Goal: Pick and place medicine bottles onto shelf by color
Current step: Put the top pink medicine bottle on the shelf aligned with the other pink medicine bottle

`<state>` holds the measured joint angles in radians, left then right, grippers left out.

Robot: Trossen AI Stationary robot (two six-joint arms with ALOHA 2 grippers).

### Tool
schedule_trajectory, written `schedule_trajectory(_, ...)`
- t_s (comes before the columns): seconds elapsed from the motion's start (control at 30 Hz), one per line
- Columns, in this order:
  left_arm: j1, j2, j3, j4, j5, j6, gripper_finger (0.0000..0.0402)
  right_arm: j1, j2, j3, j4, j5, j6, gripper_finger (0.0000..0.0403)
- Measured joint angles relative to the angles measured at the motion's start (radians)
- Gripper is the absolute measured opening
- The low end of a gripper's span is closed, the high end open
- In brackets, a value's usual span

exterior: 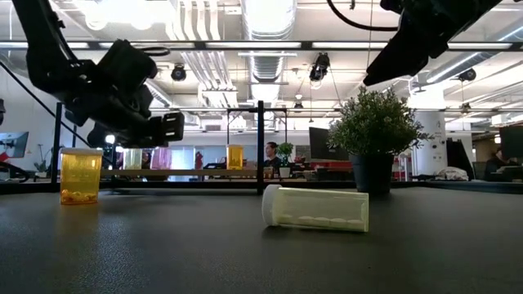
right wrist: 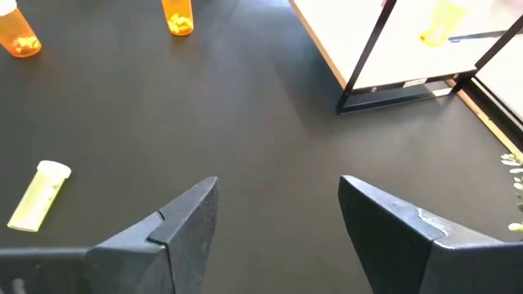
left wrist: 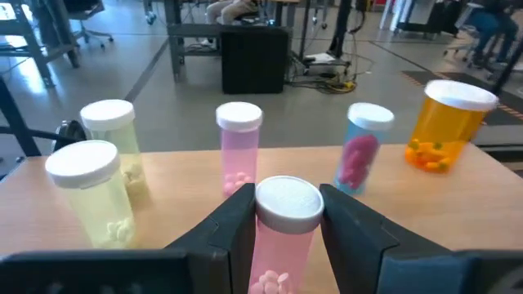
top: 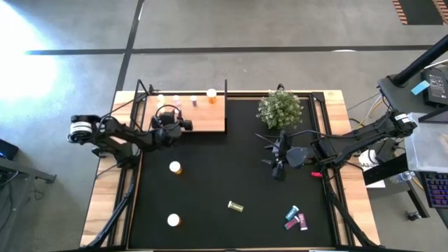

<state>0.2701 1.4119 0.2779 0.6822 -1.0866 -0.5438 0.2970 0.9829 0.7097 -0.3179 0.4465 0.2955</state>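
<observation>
With five bottles standing on the shelf [top: 203, 119], the left gripper [left wrist: 282, 220] clamps a pink bottle [left wrist: 282, 237] over it, while the empty, spread right gripper [right wrist: 278, 220] hovers mid-mat and several bottles remain.

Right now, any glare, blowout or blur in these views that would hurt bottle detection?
High view: blown-out patch on the floor top-left, mat evenly lit. Low view: ceiling lights flare, lying yellow bottle sharp. Left wrist view: held pink bottle soft. Right wrist view: shelf overexposed.
</observation>
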Motion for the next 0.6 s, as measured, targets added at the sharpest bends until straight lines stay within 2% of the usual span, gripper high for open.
schedule_trajectory(0.23, 0.05, 0.029, 0.013, 0.007, -0.011, 0.0, 0.0107, 0.0, 0.0, 0.0, 0.003, 0.0, -0.006, 0.0238)
schedule_trajectory(0.6, 0.071, 0.033, 0.018, 0.016, -0.001, 0.0, 0.0107, 0.0, 0.0, 0.0, 0.005, 0.0, -0.008, 0.0241)
